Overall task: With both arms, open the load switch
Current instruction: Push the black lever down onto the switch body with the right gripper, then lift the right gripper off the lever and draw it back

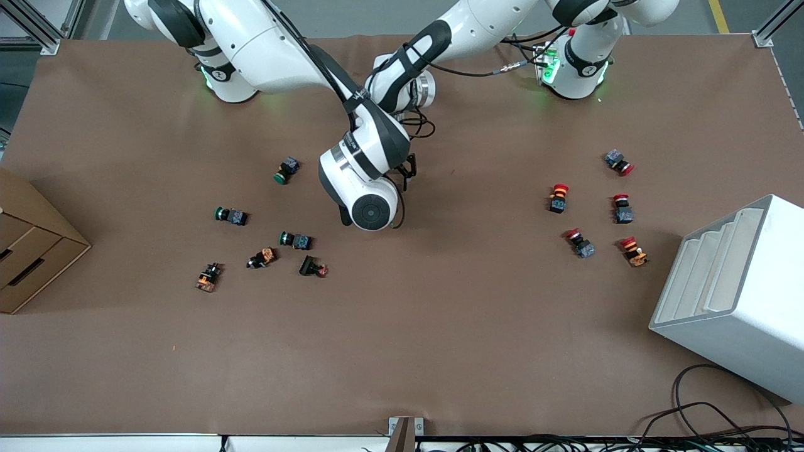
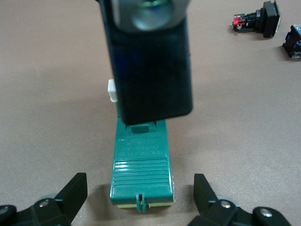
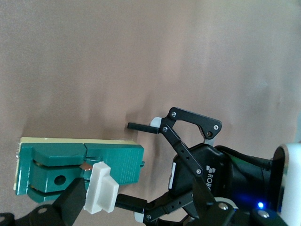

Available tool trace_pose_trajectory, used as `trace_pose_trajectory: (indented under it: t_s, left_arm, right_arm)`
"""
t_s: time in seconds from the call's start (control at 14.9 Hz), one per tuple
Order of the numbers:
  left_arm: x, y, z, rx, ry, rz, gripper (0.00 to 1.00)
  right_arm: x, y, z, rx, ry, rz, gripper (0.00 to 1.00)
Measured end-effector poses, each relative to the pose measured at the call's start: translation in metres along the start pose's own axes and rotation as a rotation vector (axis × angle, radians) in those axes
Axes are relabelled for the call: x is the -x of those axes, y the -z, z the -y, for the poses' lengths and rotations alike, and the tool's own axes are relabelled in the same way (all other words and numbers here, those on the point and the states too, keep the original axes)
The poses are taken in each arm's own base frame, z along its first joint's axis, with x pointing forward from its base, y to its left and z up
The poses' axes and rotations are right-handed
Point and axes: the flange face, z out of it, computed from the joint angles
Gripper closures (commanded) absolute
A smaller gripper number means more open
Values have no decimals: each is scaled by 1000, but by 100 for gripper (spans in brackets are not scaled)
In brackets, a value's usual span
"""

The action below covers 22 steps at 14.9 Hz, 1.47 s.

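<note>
- Table [image 1: 440, 351]: brown surface, carrying all the parts.
- Right arm [image 1: 270, 44]: reaches from its base to the middle of the table, with its wrist turned downward.
- Left arm [image 1: 477, 25]: reaches from its base to the same middle area and meets the right arm there.
- Rack [image 1: 735, 282]: white and stepped, at the left arm's end of the table.
- Box [image 1: 31, 245]: cardboard, at the right arm's end.
- Left gripper [image 2: 139, 186]: low over the table, jaws wide. Its fingers [image 2: 75, 193] stand on either side of one end of the switch, clear of it.
- Right gripper [image 3: 141, 193]: over the other end of the switch, jaws wide, with one finger just beside the white piece.
- Switch [image 2: 141, 165]: green, lying flat near mid-table. In the front view it is hidden under the right arm's wrist.
- White piece [image 3: 101, 188]: projects from the side of the switch at the right gripper's end.
- Buttons: green-capped ones [image 1: 231, 215] lie toward the right arm's end, red-capped ones [image 1: 558, 198] toward the left arm's end.
</note>
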Motion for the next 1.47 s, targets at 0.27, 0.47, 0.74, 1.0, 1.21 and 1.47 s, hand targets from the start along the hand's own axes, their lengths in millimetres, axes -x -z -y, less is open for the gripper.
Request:
trace_pose_trajectory:
  t_s: [0.27, 0.47, 0.74, 1.0, 1.21, 1.47]
  left_arm:
    - [0, 0, 0, 0, 1, 0, 0]
    - [-1, 0, 0, 0, 1, -1, 0]
    - [-1, 0, 0, 0, 1, -1, 0]
    - [-1, 0, 0, 0, 1, -1, 0]
    - [-1, -1, 0, -2, 2, -2, 0]
    - [-2, -2, 1, -2, 2, -2, 0]
  right_arm:
    - [1, -3, -1, 10, 6, -4, 0]
    - [2, -7, -2, 20, 23, -9, 0]
    - [6, -13, -3, 29, 28, -18, 0]
    - [9, -20, -3, 36, 31, -26, 0]
    - [9, -21, -3, 37, 32, -27, 0]
    - [8, -21, -2, 37, 37, -26, 0]
